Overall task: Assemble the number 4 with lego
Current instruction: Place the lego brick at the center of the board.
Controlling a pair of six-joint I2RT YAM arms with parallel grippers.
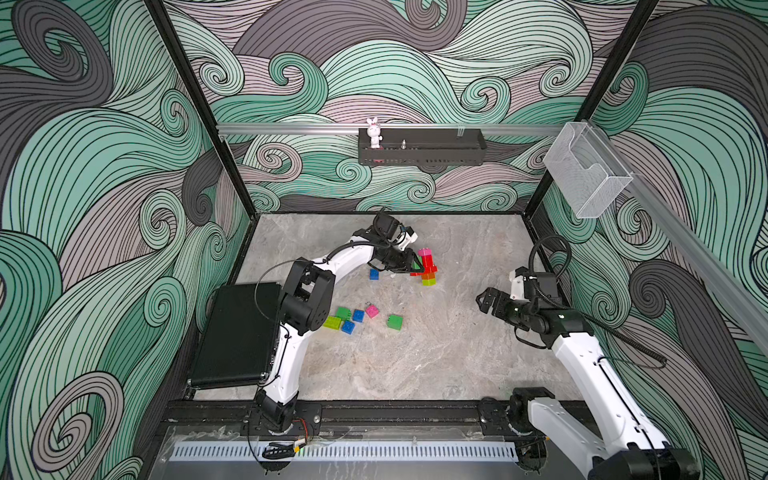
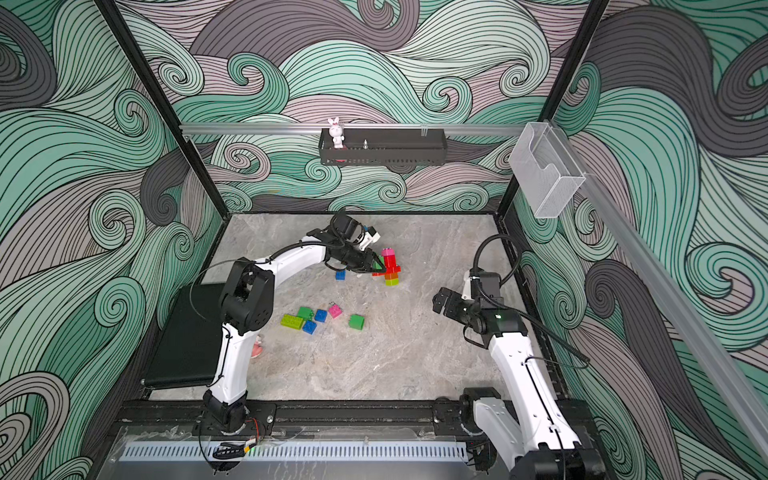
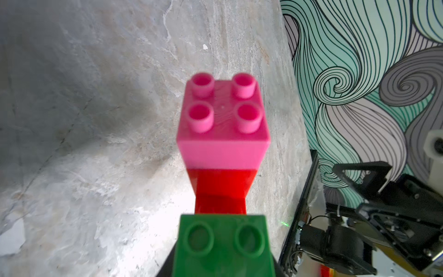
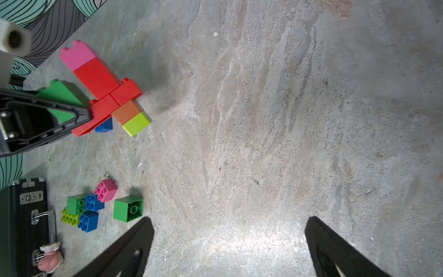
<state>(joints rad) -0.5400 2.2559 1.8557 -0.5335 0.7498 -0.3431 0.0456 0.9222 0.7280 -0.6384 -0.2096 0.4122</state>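
Marbled grey tabletop (image 1: 436,365); at far centre, lego stack (image 1: 428,266) upright: lime, orange, red crossbar, red, pink on top. At crossbar's end nearest left arm, green brick (image 3: 223,244) clamped in left gripper (image 1: 413,271); seating not discernible. Nearer, well apart, loose bricks (image 1: 358,316). Off to the side, right gripper (image 4: 230,219) spread wide, empty. Step judged: adding the 4's side arm. Next: press straight down, release without tipping.
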